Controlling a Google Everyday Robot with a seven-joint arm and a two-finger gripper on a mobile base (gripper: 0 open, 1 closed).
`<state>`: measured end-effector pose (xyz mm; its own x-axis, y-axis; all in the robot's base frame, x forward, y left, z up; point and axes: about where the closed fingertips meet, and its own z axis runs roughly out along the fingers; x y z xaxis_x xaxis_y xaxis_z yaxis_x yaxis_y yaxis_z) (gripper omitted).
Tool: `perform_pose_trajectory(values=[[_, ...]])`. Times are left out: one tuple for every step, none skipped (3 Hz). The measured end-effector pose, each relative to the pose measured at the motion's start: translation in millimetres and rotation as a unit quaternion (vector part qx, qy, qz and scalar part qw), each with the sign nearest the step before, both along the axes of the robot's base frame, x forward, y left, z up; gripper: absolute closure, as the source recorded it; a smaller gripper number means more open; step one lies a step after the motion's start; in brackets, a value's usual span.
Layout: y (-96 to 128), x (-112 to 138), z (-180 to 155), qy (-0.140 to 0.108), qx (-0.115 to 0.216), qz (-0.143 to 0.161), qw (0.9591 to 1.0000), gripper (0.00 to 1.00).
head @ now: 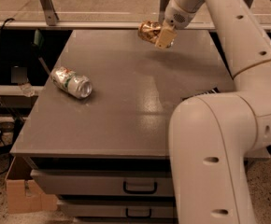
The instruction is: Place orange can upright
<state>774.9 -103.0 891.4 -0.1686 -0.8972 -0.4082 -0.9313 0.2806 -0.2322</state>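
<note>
The orange can is orange-gold and metallic. It is held on its side in the air above the far part of the grey table. My gripper is at the far middle of the table, shut on the orange can, with its pale fingers around the can's right end. The can sticks out to the left of the fingers.
A silver can with a green-and-white label lies on its side at the table's left. Drawers with handles are under the table front. A cardboard box sits on the floor at lower left. My white arm fills the right side.
</note>
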Motion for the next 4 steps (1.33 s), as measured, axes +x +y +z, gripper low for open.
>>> perform_pose_trajectory(values=[[-24.5,-21.3,39.9,-0.015,0.088,-0.036,0.9954,1.00],[-45.9,-51.5,72.9,-0.025,0.192,-0.062,0.9792,1.00],[-56.9,-86.7,88.6,-0.034,0.285,-0.064,0.9558,1.00],[-65.9,-121.1,87.7,-0.045,0.384,-0.041,0.9212,1.00]])
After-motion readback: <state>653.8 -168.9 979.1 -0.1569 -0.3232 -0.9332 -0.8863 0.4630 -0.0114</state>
